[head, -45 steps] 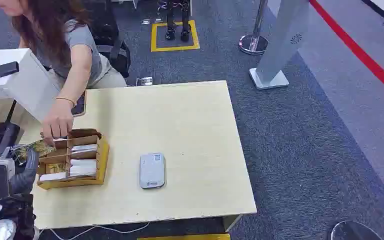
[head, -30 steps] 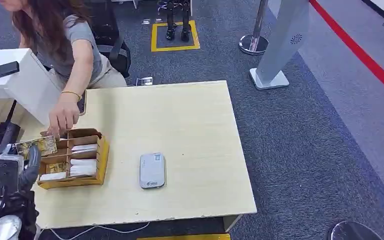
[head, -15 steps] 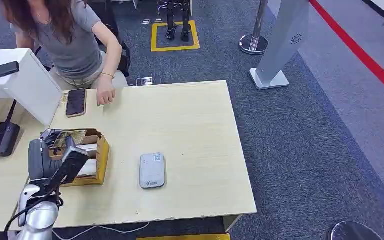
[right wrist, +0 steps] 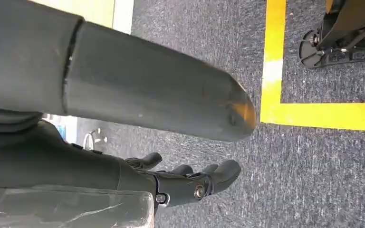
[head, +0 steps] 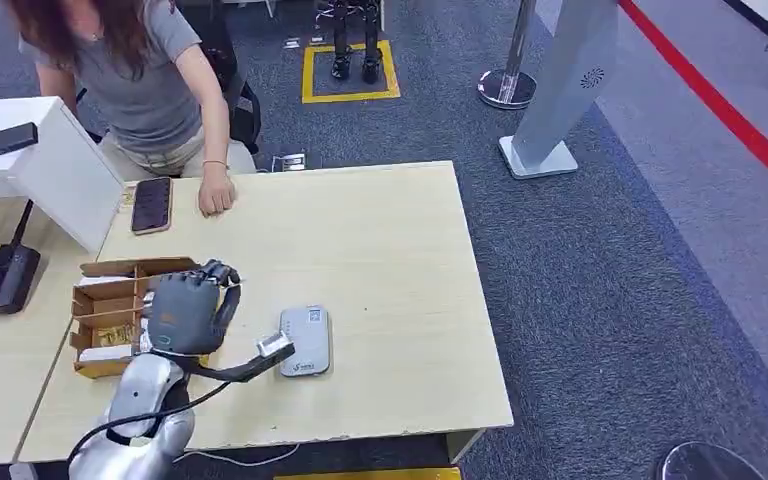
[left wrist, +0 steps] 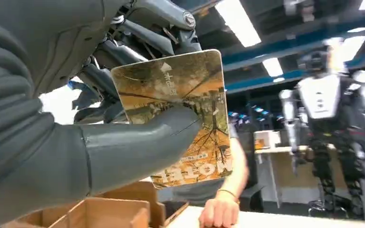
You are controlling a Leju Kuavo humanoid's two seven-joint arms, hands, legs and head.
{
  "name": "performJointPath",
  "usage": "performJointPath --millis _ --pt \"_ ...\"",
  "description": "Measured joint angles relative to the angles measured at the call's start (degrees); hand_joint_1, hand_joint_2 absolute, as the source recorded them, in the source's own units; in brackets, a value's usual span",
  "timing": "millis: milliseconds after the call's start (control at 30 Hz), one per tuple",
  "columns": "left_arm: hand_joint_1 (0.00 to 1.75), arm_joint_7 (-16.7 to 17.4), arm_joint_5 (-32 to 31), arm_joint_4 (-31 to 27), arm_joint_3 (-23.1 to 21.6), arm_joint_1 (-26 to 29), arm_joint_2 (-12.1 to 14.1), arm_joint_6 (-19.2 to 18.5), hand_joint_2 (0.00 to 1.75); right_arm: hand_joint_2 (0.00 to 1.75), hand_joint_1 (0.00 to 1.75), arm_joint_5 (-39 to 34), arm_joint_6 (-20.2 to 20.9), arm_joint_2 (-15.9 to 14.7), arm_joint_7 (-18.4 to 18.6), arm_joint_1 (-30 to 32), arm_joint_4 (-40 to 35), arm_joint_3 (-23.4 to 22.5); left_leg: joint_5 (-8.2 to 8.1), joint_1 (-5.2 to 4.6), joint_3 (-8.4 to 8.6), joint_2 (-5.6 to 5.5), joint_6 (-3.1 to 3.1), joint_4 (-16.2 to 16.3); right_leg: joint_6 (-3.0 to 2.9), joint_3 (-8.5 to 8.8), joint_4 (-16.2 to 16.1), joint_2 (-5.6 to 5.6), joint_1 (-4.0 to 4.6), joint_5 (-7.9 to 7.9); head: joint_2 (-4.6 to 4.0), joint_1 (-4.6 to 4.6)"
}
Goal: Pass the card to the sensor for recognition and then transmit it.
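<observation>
Lower left of frame: left hand (head: 188,310) pinches the card (left wrist: 183,114) between thumb and fingers. The card reader (head: 305,341) lies flat just right of it. Right hand (right wrist: 190,183) hangs empty, fingers apart.

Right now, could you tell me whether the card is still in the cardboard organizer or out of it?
Out: the left hand pinches the card with its thumb, held above the cardboard organizer.
</observation>
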Motion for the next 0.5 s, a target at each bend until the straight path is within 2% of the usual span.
performJointPath --millis 67,133,367,500 --pt "1.75 1.7 -4.4 2.5 -3.0 -1.3 0.2 -0.5 1.75 0.0 0.0 0.0 0.0 0.0 0.0 0.0 0.0 0.1 0.0 0.0 0.0 0.0 0.0 0.0 0.0 0.0 0.0 0.01 0.0 0.01 0.0 0.02" --pt "1.75 2.4 -5.6 4.9 -5.4 -2.2 0.2 -0.5 1.75 0.0 0.0 0.2 0.0 0.0 0.0 0.0 0.0 0.3 0.0 0.0 0.0 0.02 0.0 0.0 0.0 0.0 0.0 0.03 0.0 0.01 0.0 0.0" --pt "1.75 2.9 -6.0 10.4 -10.2 -4.6 0.2 -1.0 1.75 0.0 0.0 0.5 0.0 0.0 0.0 0.0 0.0 0.4 0.0 0.0 0.0 0.01 0.0 0.0 0.01 0.0 0.0 0.01 0.0 0.0 0.0 0.02" --pt "1.75 2.2 -3.8 12.3 -11.5 -5.1 -0.3 -1.1 1.75 0.0 0.0 0.3 0.0 0.0 -0.3 0.0 0.0 0.5 0.0 0.0 -0.01 0.01 0.0 0.0 0.01 0.0 0.0 0.02 0.0 0.0 0.0 0.02"
